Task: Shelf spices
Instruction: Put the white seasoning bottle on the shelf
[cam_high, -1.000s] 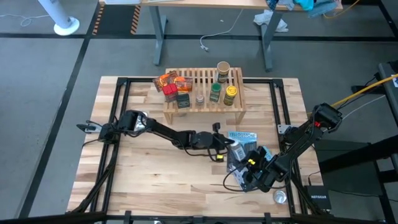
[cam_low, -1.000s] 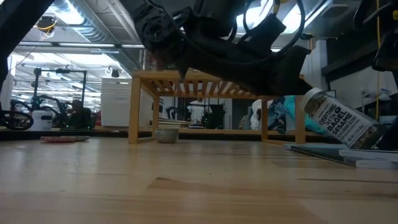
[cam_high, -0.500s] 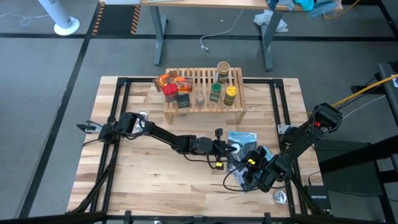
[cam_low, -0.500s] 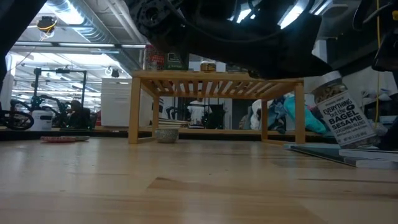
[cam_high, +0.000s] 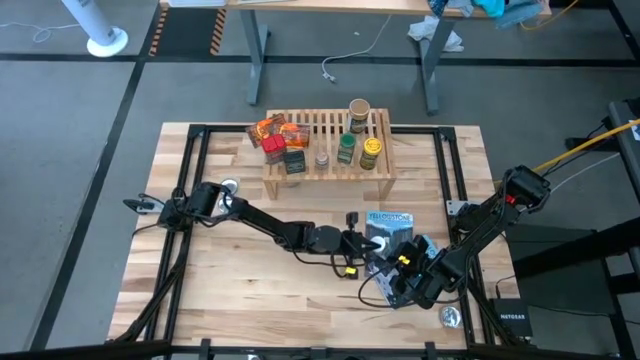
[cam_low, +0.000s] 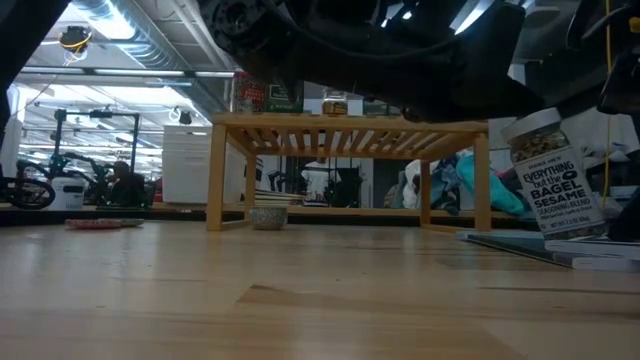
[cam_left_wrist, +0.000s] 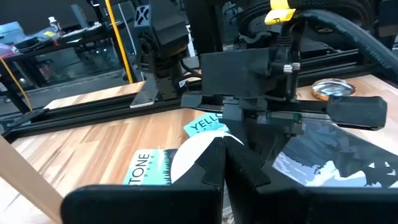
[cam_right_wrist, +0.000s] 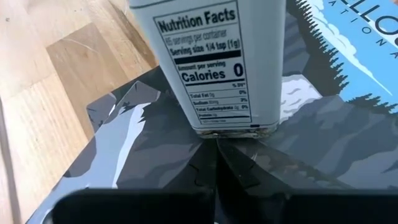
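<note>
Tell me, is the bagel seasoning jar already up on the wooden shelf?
No, the bagel seasoning jar stands on the blue-and-black pouch on the table, off to the side of the shelf.

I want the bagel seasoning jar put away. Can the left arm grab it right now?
Probably not yet. The left gripper sits right beside the bagel seasoning jar, nothing between, but its fingers are shut; it would have to open first.

Pale honey-wood slatted shelf (cam_high: 330, 160), holding crinkly orange-red packets (cam_high: 270, 130) plus small green-capped (cam_high: 346, 143) and yellow-capped jars (cam_high: 371, 147). White-labelled clear seasoning jar (cam_low: 553, 180) with bold black lettering, on a glossy blue-and-black mountain-print pouch (cam_right_wrist: 348, 124)
</note>
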